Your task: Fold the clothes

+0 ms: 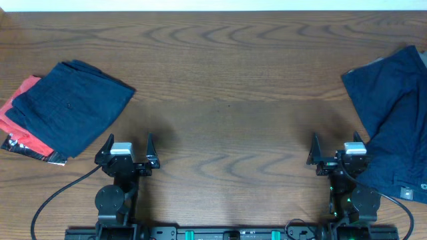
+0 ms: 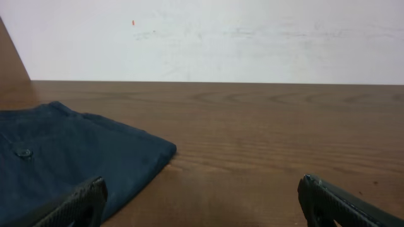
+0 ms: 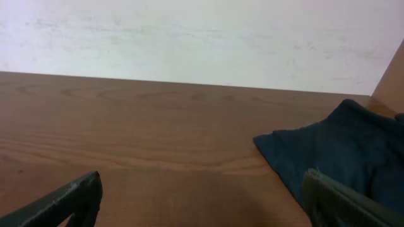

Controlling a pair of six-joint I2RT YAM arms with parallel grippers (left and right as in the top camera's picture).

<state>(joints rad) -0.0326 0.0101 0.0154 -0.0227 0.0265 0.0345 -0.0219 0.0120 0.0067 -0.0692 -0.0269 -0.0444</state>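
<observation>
**Operator:** What do you find on the left side?

**Inspector:** At the far left of the brown wooden table (image 1: pixel 227 80) a flat red fabric garment (image 1: pixel 19 107) lies beneath a folded dark navy fabric garment (image 1: pixel 70 107), which covers most of it. I judge that pile finished. Your left gripper (image 1: pixel 129 141) sits just beside the pile's near corner. Its jaws are spread wide, it holds nothing and it touches no cloth.

**Operator:** And the rest?

**Inspector:** The middle of the table carries nothing. Your right gripper (image 1: pixel 337 140) is likewise spread and unloaded. The rumpled, unfolded dark navy fabric garment (image 1: pixel 393 113) lies at the far right edge. It runs partly out of the overhead view and reaches down beside that arm.

**Operator:** Which step is this?

**Inspector:** In my judgement you are between garments, with one folded and the next not yet taken up. The next move calls for you to reach right, pinch the near edge of the unfolded piece and drag it to the open centre. Spread it flat there before any fold. Expect loose cloth to bunch.
</observation>
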